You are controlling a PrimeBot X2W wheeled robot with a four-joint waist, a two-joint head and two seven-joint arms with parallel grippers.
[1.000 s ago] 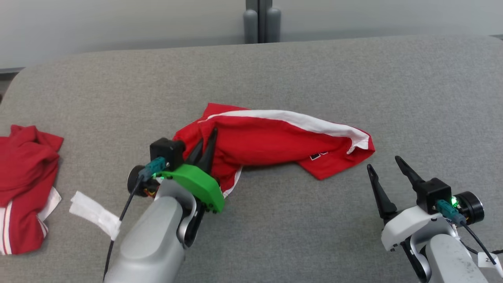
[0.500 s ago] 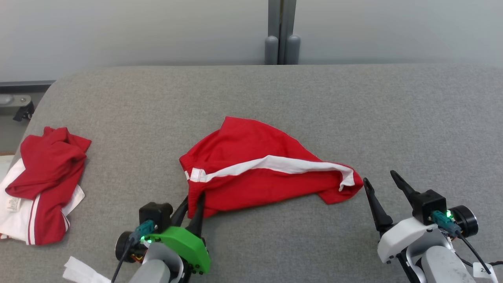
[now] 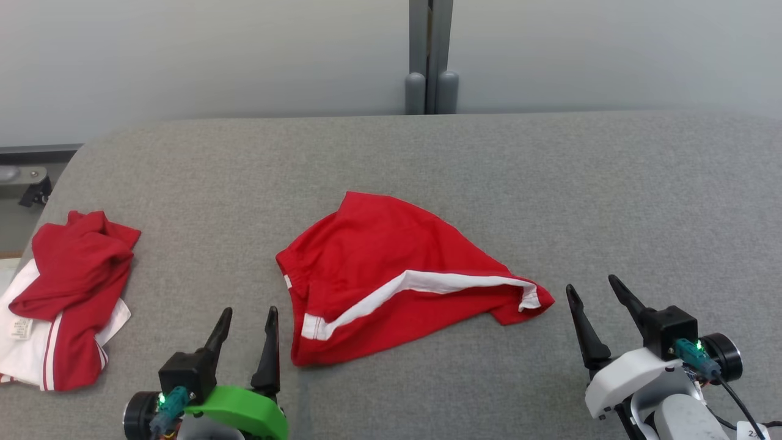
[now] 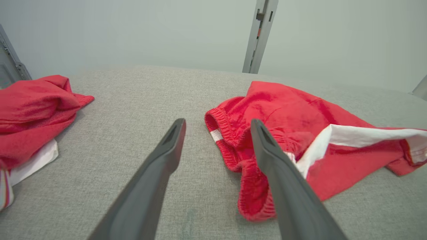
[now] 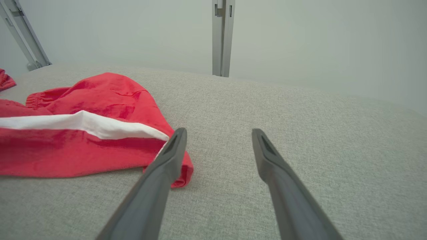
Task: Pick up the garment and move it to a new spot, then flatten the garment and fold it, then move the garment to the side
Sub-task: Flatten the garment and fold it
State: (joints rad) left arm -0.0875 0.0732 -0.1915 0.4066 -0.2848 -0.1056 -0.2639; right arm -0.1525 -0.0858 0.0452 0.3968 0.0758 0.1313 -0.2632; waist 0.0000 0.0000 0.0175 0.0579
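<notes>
Standing wide apart and empty, the left jaws point up the bench [image 3: 550,183], their dark fingers [image 3: 269,354] just left of the red shorts [image 3: 379,256], with a strip of grey between them in the head view. The right jaws are just as wide and hold nothing; their fingers [image 3: 583,330] sit just right of the shorts' hem corner. The shorts lie crumpled in the middle of the bench, waistband toward the left jaws, a white stripe [image 3: 440,280] running across to the right corner. Another red and white garment [image 3: 79,269] lies heaped at the bench's left edge, well apart.
</notes>
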